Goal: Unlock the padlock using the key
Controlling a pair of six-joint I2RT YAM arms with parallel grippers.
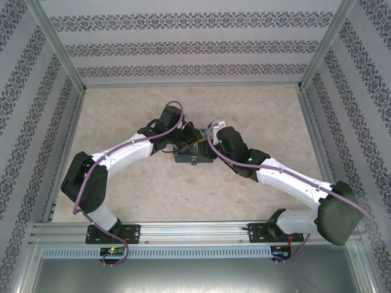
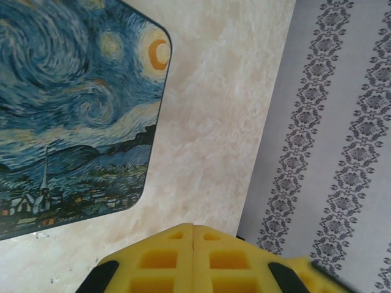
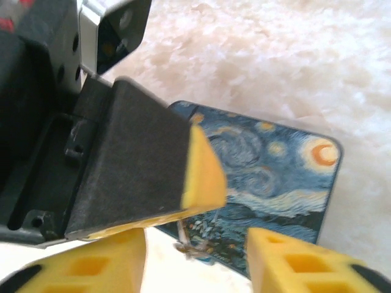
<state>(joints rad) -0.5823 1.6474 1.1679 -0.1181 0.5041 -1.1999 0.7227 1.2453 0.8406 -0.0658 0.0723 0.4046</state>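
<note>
My left gripper (image 2: pixel 193 227) is shut, its yellow pads pressed flat together, beside the Starry-Night tin (image 2: pixel 73 110). In the right wrist view the left gripper's pads (image 3: pixel 203 174) hang over the tin's near corner. A thin dull-silver piece, seemingly the key (image 3: pixel 181 235), pokes down from under them to a small blurred lump at the tin's edge. My right gripper (image 3: pixel 195 241) is open, one finger on each side of that piece without touching it. From above, both grippers (image 1: pixel 183 140) (image 1: pixel 206 139) meet over the tin (image 1: pixel 192 155). I can make out the padlock at the tin's front edge.
The tin lies in the middle of the pale marbled table (image 1: pixel 122 195). Patterned walls (image 1: pixel 195 46) close in the back and both sides, with metal posts at the corners. The left wrist view has the table's edge meeting the wall (image 2: pixel 330 152) close by.
</note>
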